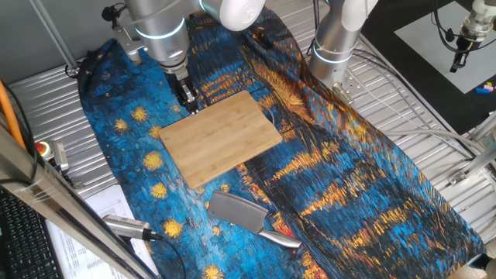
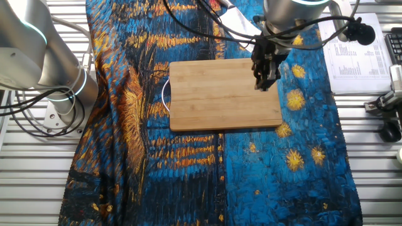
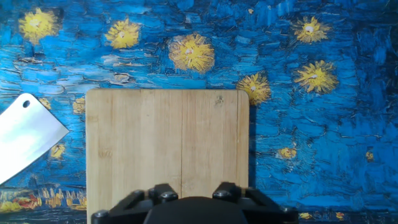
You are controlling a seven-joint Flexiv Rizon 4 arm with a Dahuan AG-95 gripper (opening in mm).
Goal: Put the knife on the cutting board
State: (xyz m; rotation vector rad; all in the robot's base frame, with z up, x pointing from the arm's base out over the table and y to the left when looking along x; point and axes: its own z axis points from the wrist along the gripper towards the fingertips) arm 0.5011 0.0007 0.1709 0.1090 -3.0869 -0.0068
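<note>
Your pincer (image 1: 187, 99) hangs above the far edge of the cutting board (image 1: 221, 137); its fingers are parted. You have one starry cloth (image 1: 372, 194), one board, and one knife (image 1: 246, 216) lying on the cloth just beside the board, not touching.
</note>
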